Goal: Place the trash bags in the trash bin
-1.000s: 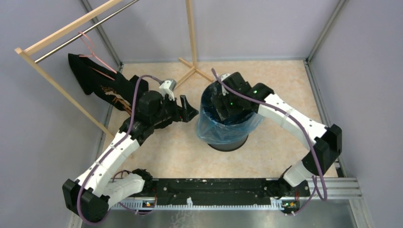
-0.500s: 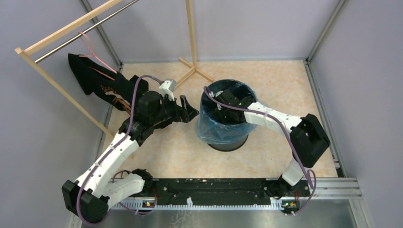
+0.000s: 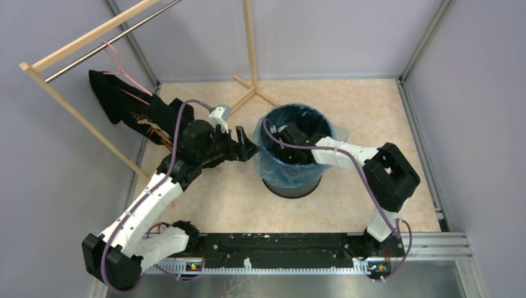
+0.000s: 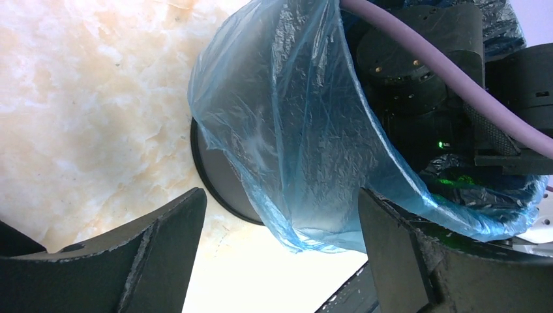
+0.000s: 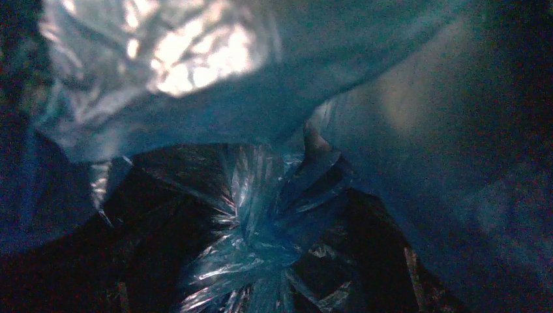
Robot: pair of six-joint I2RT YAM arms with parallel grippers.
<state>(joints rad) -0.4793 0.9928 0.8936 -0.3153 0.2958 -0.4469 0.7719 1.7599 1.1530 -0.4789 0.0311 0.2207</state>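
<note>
top: overhead, whole table (image 3: 372, 112) | left wrist: close beside bin (image 4: 218, 175) | right wrist: inside it (dark)

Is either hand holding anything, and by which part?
Left hand open, holding nothing. Right hand is deep inside the trash bin; its grip cannot be told.

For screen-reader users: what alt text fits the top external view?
A light-blue trash bag lines a dark round trash bin, its film folded over the rim. The right arm reaches down inside; the open left gripper hovers beside it.
</note>
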